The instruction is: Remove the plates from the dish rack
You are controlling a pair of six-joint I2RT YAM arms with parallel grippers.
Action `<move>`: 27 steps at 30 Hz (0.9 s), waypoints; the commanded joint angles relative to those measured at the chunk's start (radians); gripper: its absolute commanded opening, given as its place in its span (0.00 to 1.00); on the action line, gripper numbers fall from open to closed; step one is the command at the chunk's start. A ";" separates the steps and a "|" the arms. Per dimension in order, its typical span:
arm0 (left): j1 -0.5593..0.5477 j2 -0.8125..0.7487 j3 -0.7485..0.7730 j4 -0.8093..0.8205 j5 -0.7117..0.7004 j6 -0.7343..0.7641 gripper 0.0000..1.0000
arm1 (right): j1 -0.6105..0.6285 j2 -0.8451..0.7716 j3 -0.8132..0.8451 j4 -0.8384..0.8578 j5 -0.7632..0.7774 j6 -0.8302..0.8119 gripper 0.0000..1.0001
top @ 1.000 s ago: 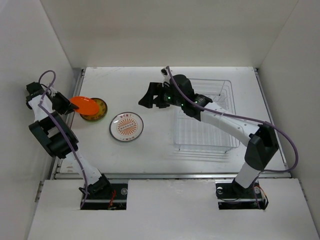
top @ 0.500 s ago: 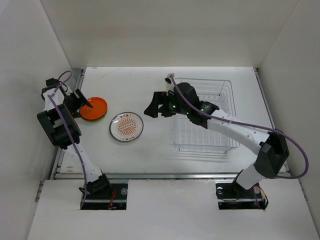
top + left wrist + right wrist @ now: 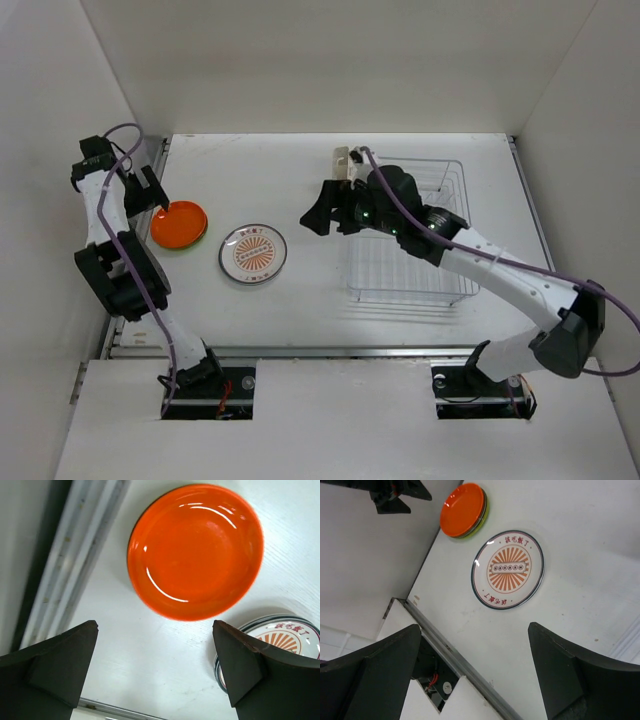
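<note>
left gripper [image 3: 155, 626] hangs spread wide, empty, just beside the orange plate [image 3: 179, 223] — stacked on a lime green plate [image 3: 484, 515]. next lies the patterned plate [image 3: 253, 252]. right gripper [image 3: 312, 215], spread too, hovers between it and the dish rack [image 3: 455, 175].

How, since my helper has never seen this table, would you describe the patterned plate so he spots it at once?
On the white table, look left of the wire rack. The patterned plate lies flat between the rack and the orange plate. It alone is white with a dark rim and an orange sunburst centre.
</note>
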 commanded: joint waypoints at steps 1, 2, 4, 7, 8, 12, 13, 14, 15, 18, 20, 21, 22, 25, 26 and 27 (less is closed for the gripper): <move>-0.010 -0.110 -0.006 -0.028 -0.056 0.047 0.99 | 0.010 -0.102 -0.011 -0.020 0.076 -0.010 0.94; -0.019 -0.110 -0.006 -0.047 -0.070 0.047 0.99 | 0.010 -0.113 -0.011 -0.020 0.076 -0.010 0.94; -0.019 -0.110 0.004 -0.064 -0.082 0.047 0.99 | 0.010 -0.144 -0.011 -0.047 0.085 -0.010 0.94; -0.019 -0.153 0.004 -0.097 -0.091 0.082 0.99 | 0.010 -0.188 -0.011 -0.127 0.154 0.001 0.94; -0.019 -0.203 0.004 -0.110 -0.105 0.092 0.99 | 0.010 -0.202 0.000 -0.159 0.183 0.014 0.94; -0.019 -0.430 -0.135 -0.025 -0.250 0.147 0.99 | 0.010 -0.297 0.010 -0.347 0.380 0.067 1.00; -0.019 -0.484 -0.170 0.009 -0.301 0.158 0.99 | 0.010 -0.322 0.019 -0.392 0.484 0.088 1.00; -0.019 -0.537 -0.208 0.044 -0.355 0.171 0.99 | 0.010 -0.374 0.020 -0.479 0.534 0.109 1.00; -0.019 -0.643 -0.250 0.082 -0.464 0.196 0.99 | 0.010 -0.401 0.020 -0.519 0.574 0.140 1.00; -0.019 -0.813 -0.406 0.205 -0.576 0.245 0.99 | 0.010 -0.523 0.009 -0.651 0.680 0.201 1.00; -0.019 -0.823 -0.402 0.118 -0.623 0.242 0.99 | 0.010 -0.587 0.009 -0.701 0.711 0.232 1.00; -0.019 -0.823 -0.402 0.079 -0.623 0.231 0.99 | 0.010 -0.653 0.009 -0.737 0.711 0.246 1.00; -0.019 -0.814 -0.402 0.045 -0.655 0.219 0.99 | 0.010 -0.687 0.009 -0.750 0.711 0.257 1.00; -0.019 -0.849 -0.433 -0.028 -0.708 0.144 0.99 | 0.010 -0.825 -0.011 -0.780 0.711 0.294 1.00; -0.019 -0.866 -0.459 -0.040 -0.708 0.135 0.99 | 0.010 -0.859 -0.025 -0.781 0.696 0.294 1.00; -0.019 -0.887 -0.471 -0.040 -0.708 0.135 0.99 | 0.010 -0.889 -0.039 -0.781 0.676 0.303 1.00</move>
